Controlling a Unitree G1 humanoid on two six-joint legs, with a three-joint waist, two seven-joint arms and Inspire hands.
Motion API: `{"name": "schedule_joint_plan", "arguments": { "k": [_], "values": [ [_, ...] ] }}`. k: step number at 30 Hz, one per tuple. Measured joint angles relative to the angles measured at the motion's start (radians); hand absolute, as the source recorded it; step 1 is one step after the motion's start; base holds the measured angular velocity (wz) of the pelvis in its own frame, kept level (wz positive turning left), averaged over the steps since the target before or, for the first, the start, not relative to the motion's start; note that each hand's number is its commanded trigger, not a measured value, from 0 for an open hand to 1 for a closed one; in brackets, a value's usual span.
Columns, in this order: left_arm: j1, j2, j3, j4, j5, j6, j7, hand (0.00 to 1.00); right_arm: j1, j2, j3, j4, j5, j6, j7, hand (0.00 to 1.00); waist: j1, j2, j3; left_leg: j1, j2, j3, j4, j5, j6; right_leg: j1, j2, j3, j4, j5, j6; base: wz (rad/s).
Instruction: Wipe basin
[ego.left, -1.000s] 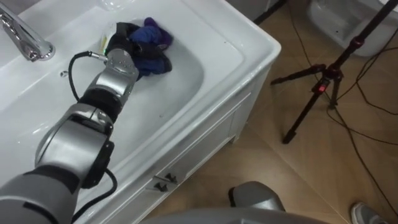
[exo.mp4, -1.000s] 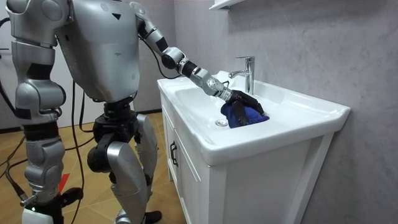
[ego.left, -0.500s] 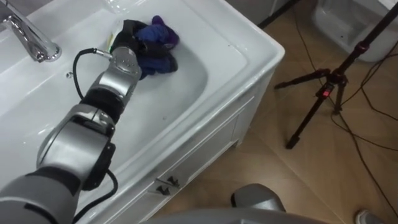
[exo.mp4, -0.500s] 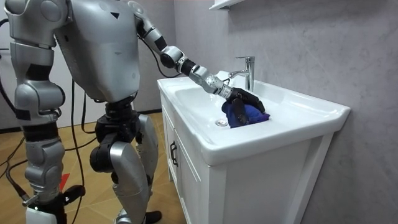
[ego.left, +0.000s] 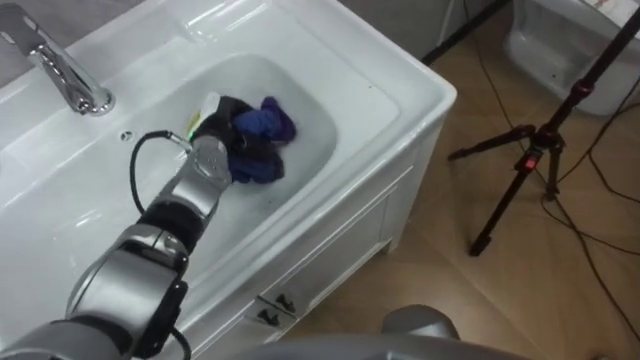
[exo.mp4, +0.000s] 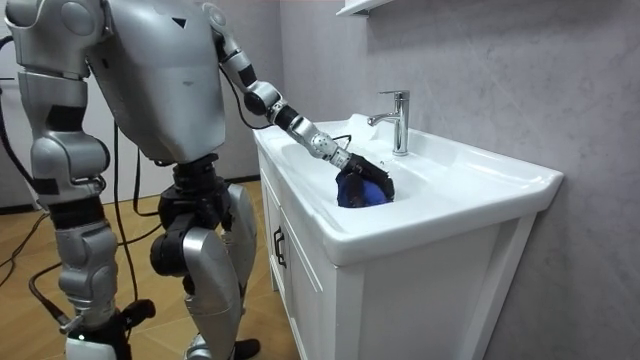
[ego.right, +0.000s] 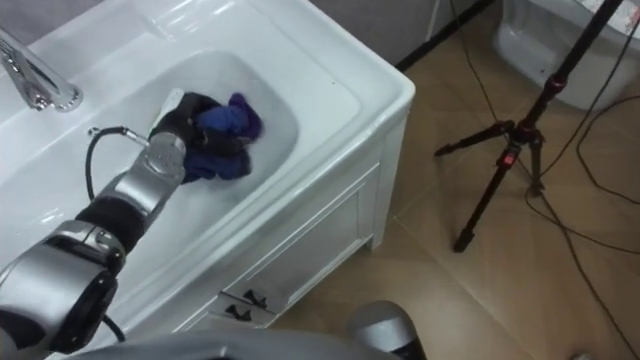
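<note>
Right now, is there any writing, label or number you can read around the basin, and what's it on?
None can be read.
On the basin, faucet, blue cloth and left hand: no print visible.
On the tripod: a red light, no text.

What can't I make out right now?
- Basin floor beneath the blue cloth: covered by cloth and left hand, every view.
- Faucet spout: cut off at the eye views' left edge.
- Right hand pose: too small, low at the room view's left.

left arm: outstretched (reaching forward) | left hand (ego.left: 224, 124): fingers curled, gripping
</note>
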Motion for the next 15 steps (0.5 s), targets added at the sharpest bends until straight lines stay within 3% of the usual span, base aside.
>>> {"name": "schedule_joint_plan", "arguments": {
  "k": [1, 4, 11, 15],
  "values": [
    [0.03, 0.003, 0.001, -0.013, 0.027, -0.01, 0.001, 1.0, 0.0, 0.0, 0.0, -0.001, -0.004, -0.001, 0.0, 0.0, 0.005, -0.007, -0.0064, 0.004, 0.0, 0.0, 0.0, 0.0, 0.0, 0.007, 0.0, 0.0, -0.011, 0.0, 0.0, 0.0],
    [0.084, 0.005, 0.012, -0.026, 0.094, -0.028, 0.004, 1.0, 0.005, 0.002, -0.004, -0.011, -0.015, 0.0, 0.0, 0.0, 0.03, -0.02, -0.014, 0.019, -0.001, -0.007, -0.005, 0.0, 0.0, 0.026, -0.001, -0.006, -0.025, 0.001, 0.002, 0.09],
    [0.201, 0.01, 0.102, -0.027, 0.204, -0.064, 0.074, 1.0, 0.027, 0.027, -0.084, -0.026, -0.035, 0.002, -0.011, 0.0, 0.067, -0.018, -0.0175, 0.055, 0.0, -0.028, -0.028, -0.004, -0.007, 0.07, 0.004, -0.021, -0.041, 0.0, 0.0, 0.04],
    [0.264, 0.03, 0.191, -0.024, 0.346, -0.067, 0.124, 1.0, 0.039, 0.027, -0.127, -0.034, -0.072, 0.008, -0.011, 0.0, 0.101, -0.018, -0.0186, 0.075, 0.0, -0.041, -0.036, -0.005, -0.011, 0.089, 0.009, -0.022, -0.043, -0.005, -0.005, 0.01]
  ]
}}
